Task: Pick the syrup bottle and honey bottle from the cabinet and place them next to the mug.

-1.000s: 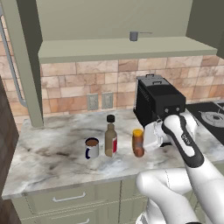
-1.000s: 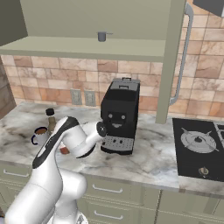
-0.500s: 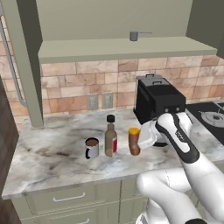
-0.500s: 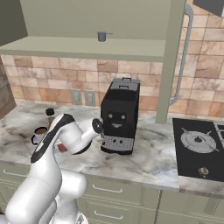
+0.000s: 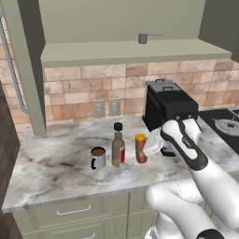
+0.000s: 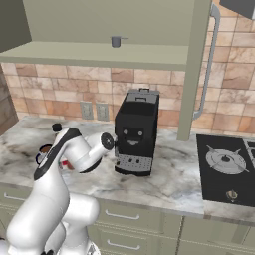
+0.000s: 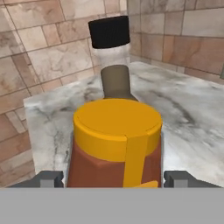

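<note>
Honey bottle (image 5: 140, 148) carried leftward since a second ago, now just beside the syrup bottle (image 5: 118, 146), claw (image 7: 116, 177) pinching the honey bottle, fingertips (image 7: 51, 178) mostly cut off, syrup bottle beyond on the worktop (image 5: 51, 163), bottles hidden behind the arm from the right.

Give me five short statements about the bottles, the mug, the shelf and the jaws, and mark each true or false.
1. The syrup bottle stands on the counter between the mug and the honey bottle. True.
2. The honey bottle lies on its side. False: it stands upright, orange cap on top.
3. A small grey measuring cup sits on the cabinet shelf. True.
4. The mug is empty. False: brown liquid shows inside it.
5. The gripper has its jaws on either side of the syrup bottle. False: in the hand view they flank the honey bottle, with the syrup bottle behind it.
</note>
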